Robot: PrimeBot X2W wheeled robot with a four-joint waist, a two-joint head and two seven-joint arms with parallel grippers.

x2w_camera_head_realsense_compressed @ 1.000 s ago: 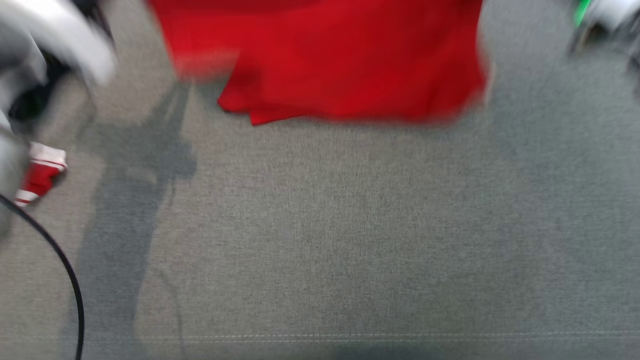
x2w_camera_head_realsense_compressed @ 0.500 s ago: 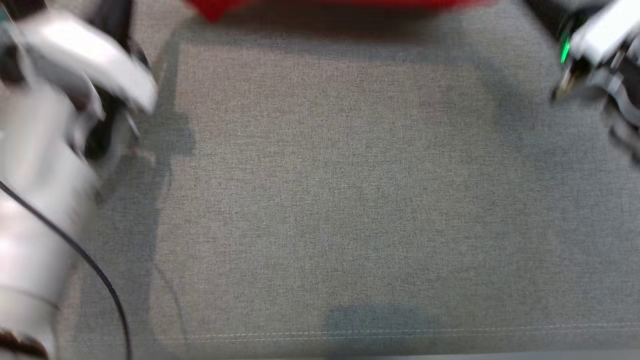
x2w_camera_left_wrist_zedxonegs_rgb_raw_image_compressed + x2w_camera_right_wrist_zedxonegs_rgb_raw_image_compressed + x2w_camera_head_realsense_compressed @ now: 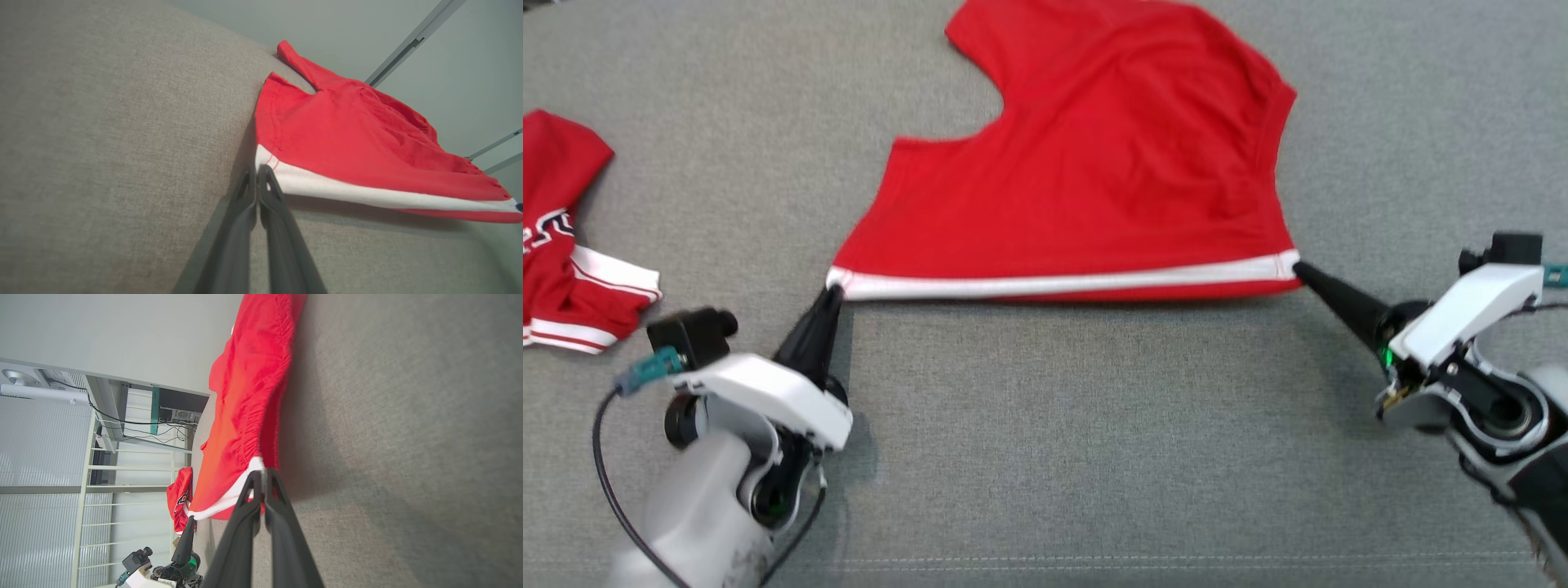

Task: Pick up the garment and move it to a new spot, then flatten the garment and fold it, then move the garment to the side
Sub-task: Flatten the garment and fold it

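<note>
Garment: the red garment (image 3: pixel 1094 180) is lying spread on the grey surface (image 3: pixel 1094 457), sitting toward 12 o'clock in the head view, with its white band (image 3: pixel 1062 284) running straight along the near edge between the two grippers.

Left gripper: the left gripper (image 3: pixel 832 296) is reaching in from 8 o'clock, its fingers pressed together and pinching the band's left corner.

Left wrist view: the left gripper (image 3: pixel 257 173) is showing no gap at its tips, which are meeting the white corner; the garment (image 3: pixel 359 139) is stretching away toward 2 o'clock.

Right gripper: the right gripper (image 3: pixel 1298 268) is coming in from 4 o'clock, its fingers drawn into one dark point and touching the band's right corner.

Right wrist view: the right gripper (image 3: pixel 258 475) is clamping a bit of white hem between its tips; the garment (image 3: pixel 245 400) is running up toward 12 o'clock, and the left gripper (image 3: pixel 191 520) is holding the far corner at 7 o'clock.

Hem: the near edge is looking taut, with a narrow shadow showing under it.

Second garment: a second garment (image 3: pixel 560 237), red with white stripes, is lying crumpled at 9 o'clock, well apart from the first.

Cable: a black cable (image 3: pixel 605 474) is looping beside the left arm at 8 o'clock.
</note>
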